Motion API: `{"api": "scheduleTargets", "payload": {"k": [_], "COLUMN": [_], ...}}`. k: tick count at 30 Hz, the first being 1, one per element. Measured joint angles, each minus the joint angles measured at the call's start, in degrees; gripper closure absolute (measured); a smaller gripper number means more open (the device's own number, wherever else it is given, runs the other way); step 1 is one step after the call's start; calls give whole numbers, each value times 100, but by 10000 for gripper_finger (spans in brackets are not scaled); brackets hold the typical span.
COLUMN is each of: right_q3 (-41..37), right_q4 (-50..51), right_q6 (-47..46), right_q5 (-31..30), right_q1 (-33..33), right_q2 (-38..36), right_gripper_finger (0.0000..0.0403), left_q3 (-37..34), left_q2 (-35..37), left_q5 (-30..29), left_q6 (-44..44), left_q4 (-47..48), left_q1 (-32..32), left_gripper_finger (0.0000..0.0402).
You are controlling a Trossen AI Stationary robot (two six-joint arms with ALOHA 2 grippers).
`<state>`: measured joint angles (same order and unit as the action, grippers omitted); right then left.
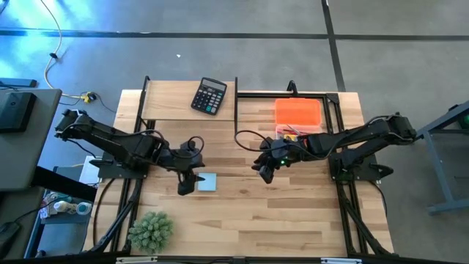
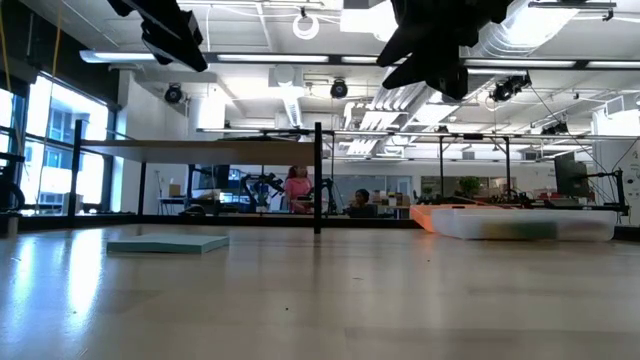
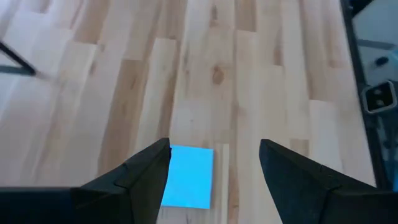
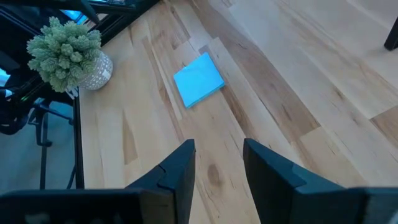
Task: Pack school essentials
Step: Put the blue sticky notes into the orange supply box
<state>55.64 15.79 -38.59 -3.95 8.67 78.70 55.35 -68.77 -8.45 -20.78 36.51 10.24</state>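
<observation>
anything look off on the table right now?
Only the pale blue note pad: it lies loose on the bare wood by the left pincer, away from the orange-lidded bin. No spill or damage visible.

A flat pale blue square note pad (image 1: 207, 182) lies on the light, streaky-grained wooden bench (image 1: 293, 213). Near the far edge sit a black calculator (image 1: 209, 96) and an orange-lidded clear box (image 1: 298, 114); a spiky green plant (image 1: 151, 231) marks the near-left corner.
</observation>
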Motion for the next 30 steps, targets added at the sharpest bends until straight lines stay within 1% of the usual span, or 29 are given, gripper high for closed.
{"api": "scheduleTargets", "payload": {"k": [3,11,18,22,26,30], "right_q3": [0,0,0,0,0,0], "right_q4": [0,0,7,17,18,21], "right_q6": [0,0,2,2,2,2], "right_q5": [2,2,4,4,7,7], "right_q1": [0,0,0,-1,-1,0], "right_q2": [0,0,0,-2,-2,-2], "right_gripper_finger": [277,277,277,277,277,277], "left_q3": [0,2,13,7,4,0], "left_q2": [-1,-89,-484,-751,-982,-1131], "left_q5": [-91,-311,-311,-201,-111,-28], "left_q6": [-241,-426,-754,-958,-954,-652], "left_q4": [75,148,178,220,232,238], "left_q1": [-3,-9,-13,-51,-52,-9], "left_gripper_finger": [165,165,165,165,165,165]}}
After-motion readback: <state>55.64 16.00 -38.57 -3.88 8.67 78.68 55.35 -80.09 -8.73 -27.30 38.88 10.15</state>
